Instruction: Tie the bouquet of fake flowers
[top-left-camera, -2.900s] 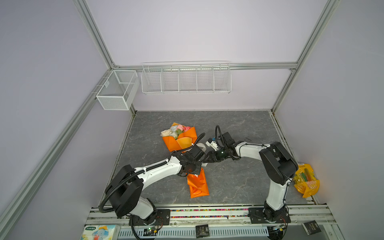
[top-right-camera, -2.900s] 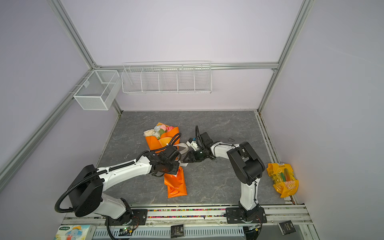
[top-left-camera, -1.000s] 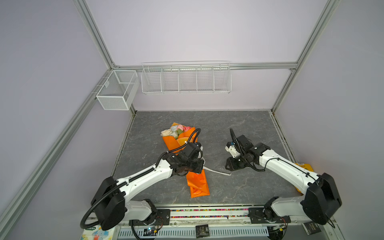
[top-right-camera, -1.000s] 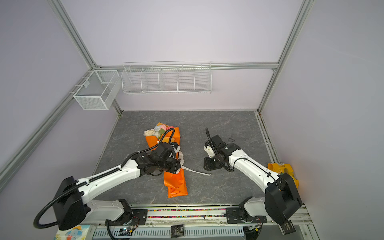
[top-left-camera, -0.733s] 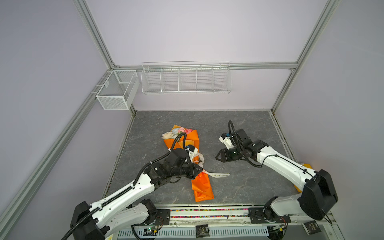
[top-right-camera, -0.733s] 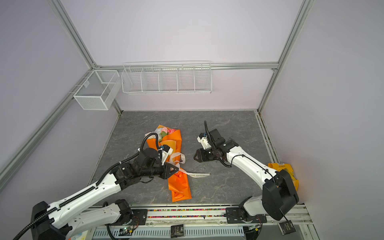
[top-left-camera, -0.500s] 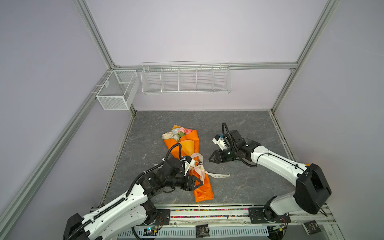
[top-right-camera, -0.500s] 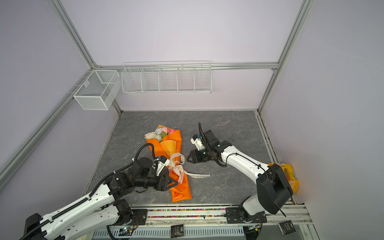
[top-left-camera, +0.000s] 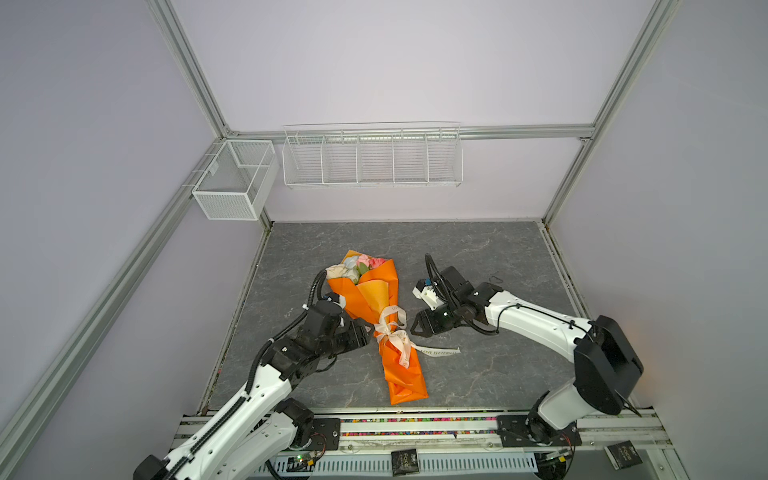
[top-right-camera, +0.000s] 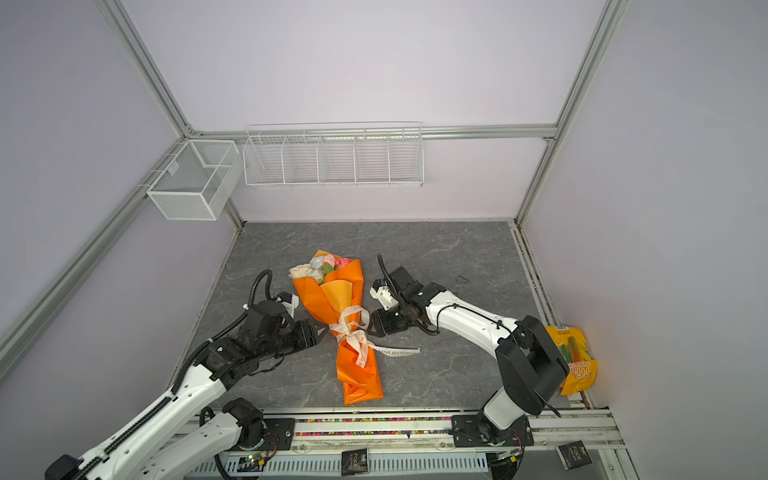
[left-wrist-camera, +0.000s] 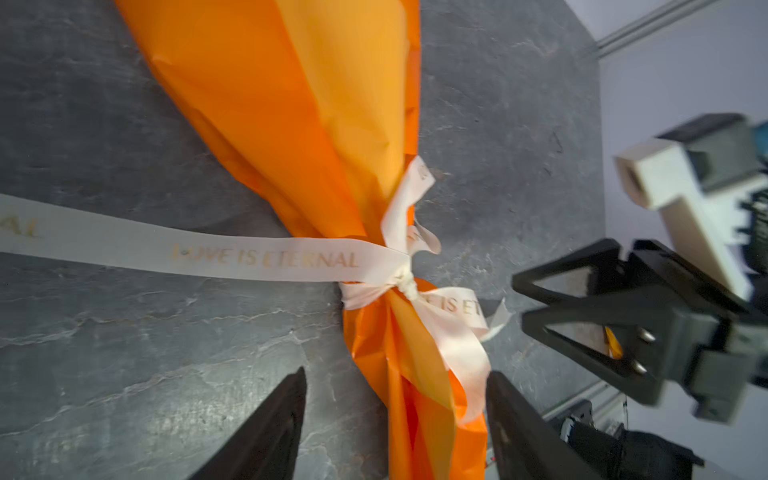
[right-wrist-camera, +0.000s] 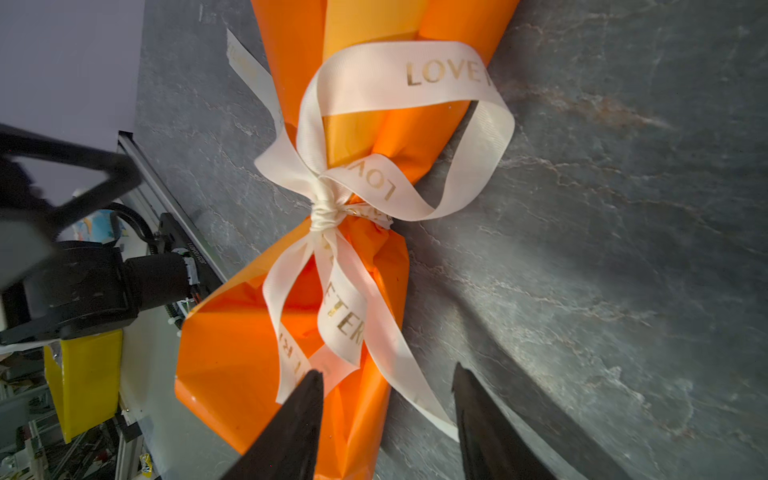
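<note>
Ribbon (top-left-camera: 385, 332) knotted round bouquet (top-left-camera: 353, 268), so left gripper (top-left-camera: 367, 333) at nine o'clock and right gripper (top-left-camera: 414, 329) at three gape empty.

We count two arms, both stretched low and inward. Item: our left arm (top-left-camera: 266, 384), elbow bent, left gripper (top-left-camera: 366, 333) jaws parted, gripping nothing. Item: our right arm (top-left-camera: 536, 322), right gripper (top-left-camera: 414, 328) jaws parted, gripping nothing, facing the left one

A robotics lab cell: aluminium-profile frame (top-left-camera: 199, 83), plain lilac walls (top-left-camera: 374, 62), wire baskets (top-left-camera: 372, 162) at upper centre, arm bases (top-left-camera: 536, 430) on a bottom rail (top-left-camera: 415, 428).
</note>
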